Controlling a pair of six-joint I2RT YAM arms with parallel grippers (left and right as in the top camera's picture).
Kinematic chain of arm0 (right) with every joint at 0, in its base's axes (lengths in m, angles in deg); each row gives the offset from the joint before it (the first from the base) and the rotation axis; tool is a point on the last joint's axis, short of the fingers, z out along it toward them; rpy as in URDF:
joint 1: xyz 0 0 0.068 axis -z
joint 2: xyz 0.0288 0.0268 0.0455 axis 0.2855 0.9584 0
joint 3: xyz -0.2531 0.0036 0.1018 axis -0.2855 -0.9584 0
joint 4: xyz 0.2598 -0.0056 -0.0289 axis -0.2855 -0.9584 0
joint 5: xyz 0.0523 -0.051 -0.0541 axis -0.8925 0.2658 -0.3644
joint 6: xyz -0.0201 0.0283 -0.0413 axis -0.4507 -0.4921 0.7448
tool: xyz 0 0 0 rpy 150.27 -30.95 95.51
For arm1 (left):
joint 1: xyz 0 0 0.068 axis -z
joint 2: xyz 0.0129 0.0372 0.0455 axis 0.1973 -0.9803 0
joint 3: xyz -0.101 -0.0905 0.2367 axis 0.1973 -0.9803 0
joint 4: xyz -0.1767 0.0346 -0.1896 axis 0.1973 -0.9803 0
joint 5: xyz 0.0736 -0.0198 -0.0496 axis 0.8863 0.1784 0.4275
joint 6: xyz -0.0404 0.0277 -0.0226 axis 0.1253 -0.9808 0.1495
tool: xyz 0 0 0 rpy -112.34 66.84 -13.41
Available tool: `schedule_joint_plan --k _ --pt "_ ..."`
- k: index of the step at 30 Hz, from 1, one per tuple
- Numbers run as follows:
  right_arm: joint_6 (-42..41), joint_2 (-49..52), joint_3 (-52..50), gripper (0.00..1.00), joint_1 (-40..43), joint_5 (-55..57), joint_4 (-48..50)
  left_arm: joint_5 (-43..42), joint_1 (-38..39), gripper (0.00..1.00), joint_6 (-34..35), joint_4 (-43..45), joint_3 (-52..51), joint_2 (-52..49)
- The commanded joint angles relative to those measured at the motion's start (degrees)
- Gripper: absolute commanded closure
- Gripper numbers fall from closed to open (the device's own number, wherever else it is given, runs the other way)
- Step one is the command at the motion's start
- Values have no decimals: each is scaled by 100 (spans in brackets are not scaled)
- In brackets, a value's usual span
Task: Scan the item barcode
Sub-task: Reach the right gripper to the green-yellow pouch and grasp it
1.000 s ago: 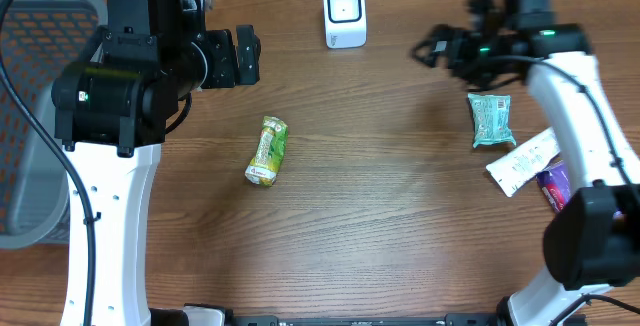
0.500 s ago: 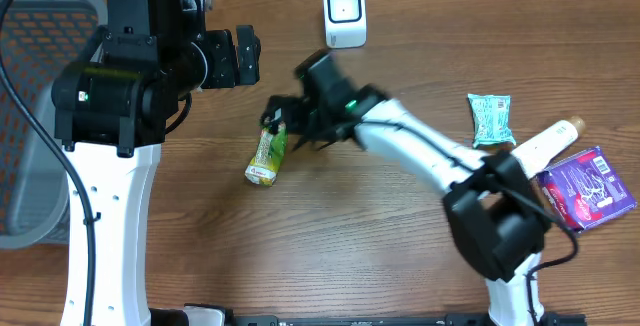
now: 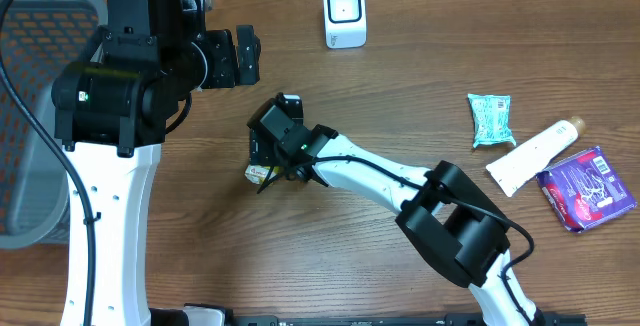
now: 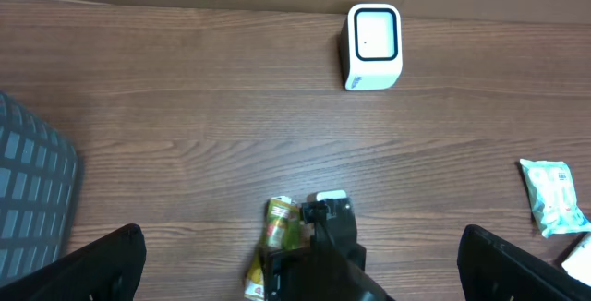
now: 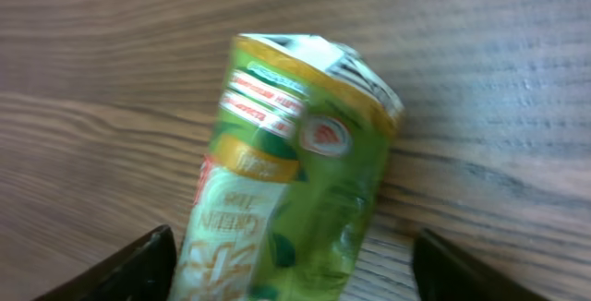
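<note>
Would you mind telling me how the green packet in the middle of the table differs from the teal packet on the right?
The green packet is yellow-green with a red label; the teal packet is pale blue-green. The green packet looks longer and narrower, the teal packet shorter and squarer. The right gripper hangs over the green packet, jaws open either side; no gripper is by the teal packet. Both lie flat on the wooden table.

light: even, bright | shadows: soft | green packet [image 5: 295, 172]: slightly blurred

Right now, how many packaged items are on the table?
4: green pouch at centre-left; teal packet, white tube and purple pack on the right side. Others may lie hidden.
</note>
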Motion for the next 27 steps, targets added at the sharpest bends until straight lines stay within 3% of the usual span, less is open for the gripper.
schedule_joint_plan --k 1,6,9,19,23,27 --pt "9 153 -35 29 42 -28 -133 20 -22 0 -46 22 4 -20" --pt "52 129 -22 51 216 -345 -402 20 -22 0 -46 22 4 -20" --pt "358 79 37 63 459 -1130 -667 20 -22 0 -46 22 4 -20" --pt "2809 -46 46 63 1834 -4391 -1862 20 -22 0 -46 24 4 -20" --pt "3530 -46 46 59 2179 -4555 -2479 20 -22 1 -46 22 4 -20" --pt "3932 -46 46 49 2382 -4557 -2837 20 -22 1 -46 22 4 -20"
